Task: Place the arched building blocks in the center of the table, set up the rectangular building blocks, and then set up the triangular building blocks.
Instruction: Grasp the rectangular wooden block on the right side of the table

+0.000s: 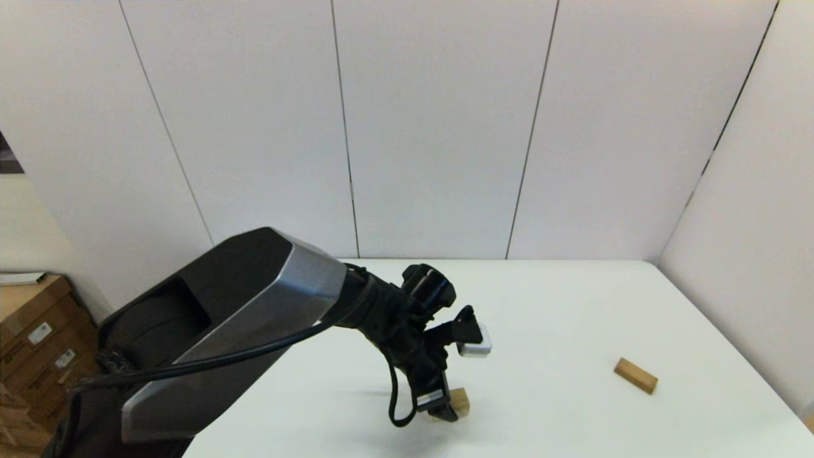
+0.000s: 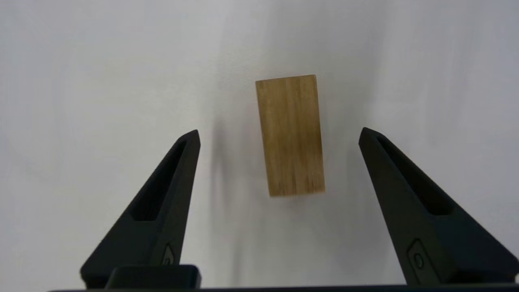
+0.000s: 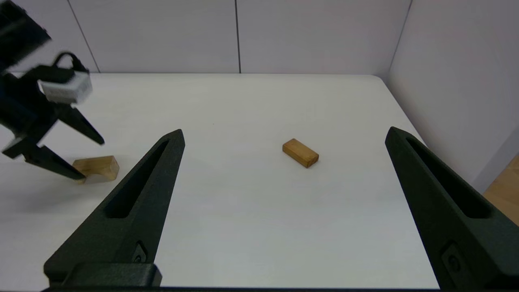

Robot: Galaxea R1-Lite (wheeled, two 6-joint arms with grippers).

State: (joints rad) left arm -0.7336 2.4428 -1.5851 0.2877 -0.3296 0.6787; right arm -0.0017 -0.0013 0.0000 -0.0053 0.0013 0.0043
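Over the near-middle of the desk point(image 1: 572, 305), left hand point(image 1: 448, 413) points down at the arched block point(image 2: 290, 135), fingers point(image 2: 162, 202) spread wide, one on each side of it, not touching. Left wrist view shows only the block's flat top face, lying lengthwise between the tips; the hollow isn't visible there. Right wrist view shows the same block point(image 3: 97, 168) flat on the desk with a curved cut on its lower edge, the left hand's point(image 3: 67, 156) tips just above and beside it. Right hand point(image 3: 284, 138) is out of the head view, held above the near desk edge, fingers point(image 3: 134, 202) wide apart, nothing between them. Rectangular block point(image 1: 635, 374) lies flat, well apart from the arched one, toward the robot's right side of the desk, angled to the edges; also seen ahead of the right hand point(image 3: 300, 152). Triangular block: can't see it in any view.
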